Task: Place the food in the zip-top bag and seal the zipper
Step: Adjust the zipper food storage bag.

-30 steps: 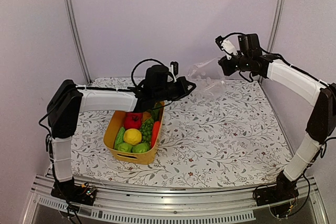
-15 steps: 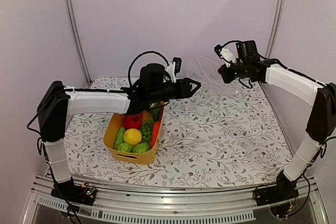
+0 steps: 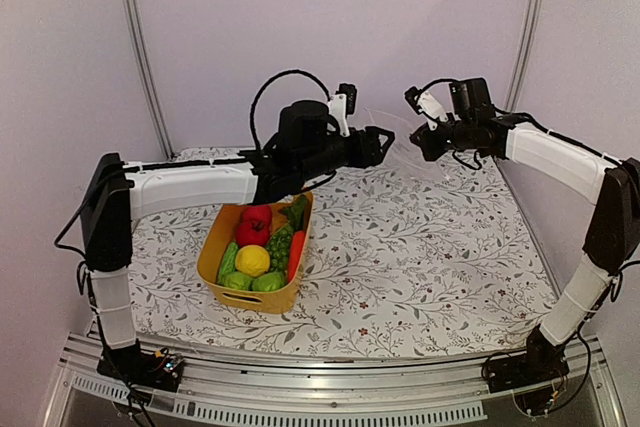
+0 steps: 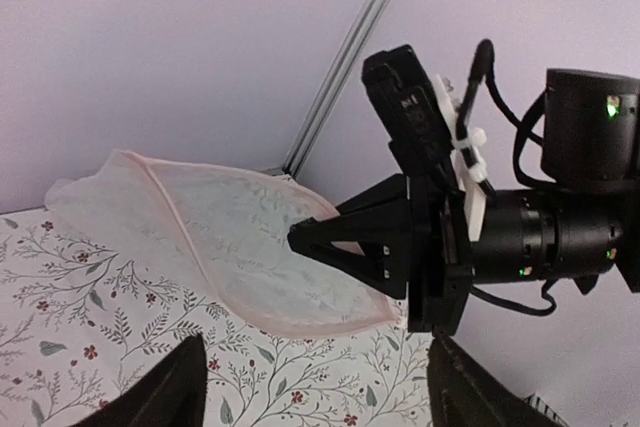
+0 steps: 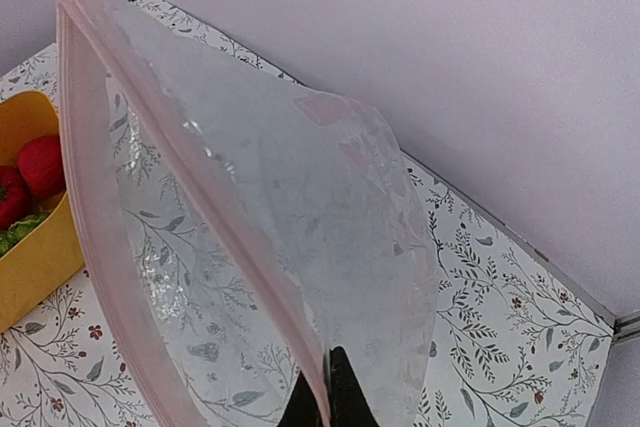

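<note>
My right claw (image 3: 420, 136) was pinched shut on the clear, crinkly zip-top plastic bag (image 5: 290, 197), gripping its edge right where the thin pinkish press-seal zipper strip (image 5: 170, 182) ended. The bag hung in the air over the far edge of the flower-patterned table (image 3: 430, 247). In my right wrist view the two lips of the strip stood apart. My left claw (image 3: 376, 144) hovered just beside the bag with its fingers (image 4: 170, 387) well apart, holding nothing. From its wrist I saw the bag with my other claw's black tip closed on it.

The small plastic toy food (image 3: 254, 228) lay piled in the yellow rectangular plastic basket (image 3: 250, 299) towards the table's near left corner, well apart from the bag: red tomato, yellow lemon (image 3: 252, 260), green limes (image 3: 268, 281), orange carrot (image 3: 297, 253).
</note>
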You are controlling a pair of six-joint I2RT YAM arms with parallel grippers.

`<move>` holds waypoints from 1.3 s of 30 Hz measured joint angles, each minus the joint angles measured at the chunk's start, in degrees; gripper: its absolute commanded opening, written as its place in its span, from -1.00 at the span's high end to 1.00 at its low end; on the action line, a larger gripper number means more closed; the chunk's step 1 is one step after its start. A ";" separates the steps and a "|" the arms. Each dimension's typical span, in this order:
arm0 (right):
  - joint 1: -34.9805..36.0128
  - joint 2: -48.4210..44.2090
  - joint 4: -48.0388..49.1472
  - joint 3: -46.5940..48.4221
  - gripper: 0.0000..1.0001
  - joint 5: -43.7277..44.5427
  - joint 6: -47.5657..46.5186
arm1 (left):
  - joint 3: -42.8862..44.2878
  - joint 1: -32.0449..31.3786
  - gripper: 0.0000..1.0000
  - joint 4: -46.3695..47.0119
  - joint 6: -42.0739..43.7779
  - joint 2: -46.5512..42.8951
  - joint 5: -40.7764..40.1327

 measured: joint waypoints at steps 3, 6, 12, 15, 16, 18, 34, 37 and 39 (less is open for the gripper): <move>0.44 0.00 -0.09 -0.20 1.00 -0.42 0.04 | 5.51 -0.07 -0.99 -2.03 -4.11 4.09 -4.09; 1.51 0.00 -0.09 -0.26 1.00 -0.42 0.35 | 11.93 -0.17 -0.99 -6.58 -8.46 8.52 -7.80; 3.45 0.00 -0.09 -0.26 1.00 -0.17 1.49 | 22.14 -0.22 -0.99 -17.09 -15.17 14.99 -13.60; 3.65 0.00 -0.07 -0.26 1.00 0.70 2.01 | 22.03 -0.22 -0.96 -20.04 -17.59 15.26 -16.15; 3.65 0.00 -0.04 -0.26 1.00 1.18 2.16 | 21.51 -0.22 -0.93 -20.11 -18.25 15.21 -17.03; 3.65 0.00 -0.04 -0.26 1.00 1.95 2.47 | 19.82 -0.22 -0.90 -19.82 -19.43 14.86 -18.34; 7.82 -0.11 1.18 -3.28 1.00 7.17 0.90 | 27.54 2.40 -0.81 -21.27 -26.58 22.03 -19.52; 8.55 -0.33 1.73 -3.28 1.00 9.84 0.79 | 27.58 2.78 -0.81 -23.56 -29.16 22.69 -19.47; 7.76 -0.79 2.08 -3.28 1.00 11.50 0.83 | 26.05 2.78 -0.81 -24.37 -30.34 22.62 -19.41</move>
